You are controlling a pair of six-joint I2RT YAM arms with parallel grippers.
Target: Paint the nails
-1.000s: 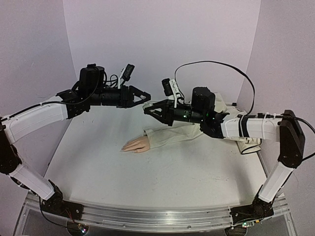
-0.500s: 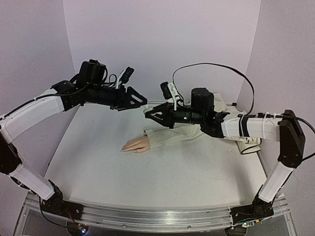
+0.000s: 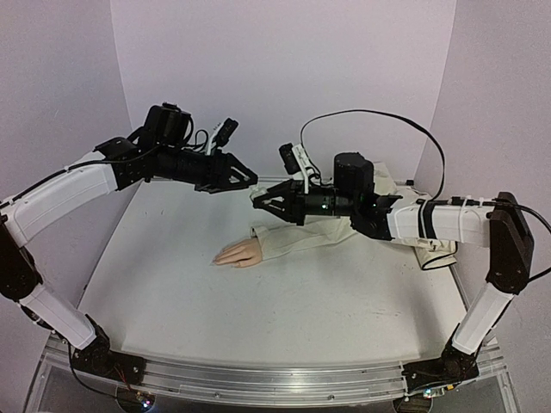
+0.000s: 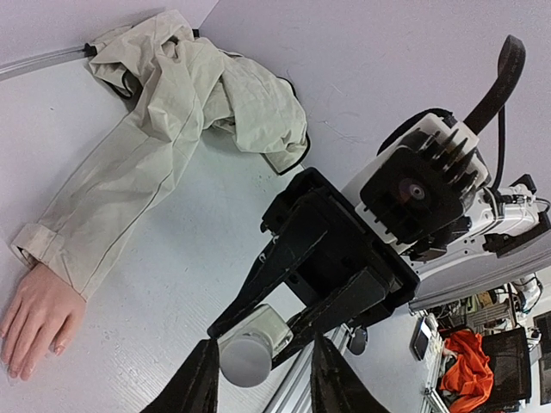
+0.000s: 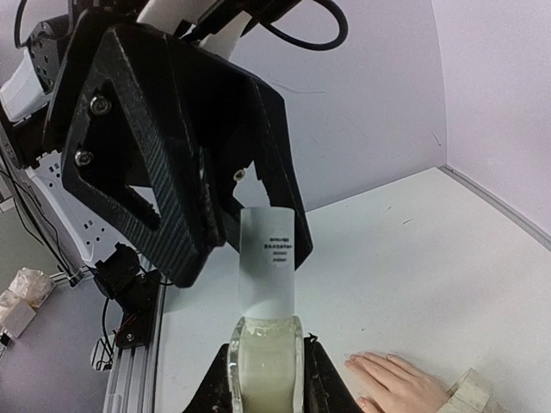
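Up behind the fake hand (image 3: 238, 254), whose nails (image 3: 217, 259) rest unpainted on the counter (image 3: 258, 318), the right fingers (image 5: 213, 391) clench the white bottle (image 5: 263, 361). The left fingers (image 4: 194, 387) flank its cap (image 5: 269, 258), probably to pull it; I cannot tell if they grip it.

I watched from above the near edge, facing far; both close wrist cameras shared the bottle (image 5: 268, 268) and fake hand (image 4: 34, 318).

Left arm (image 3: 69, 194) and right arm (image 3: 430, 222) aloft, jaws tip to tip, right jaws tight.
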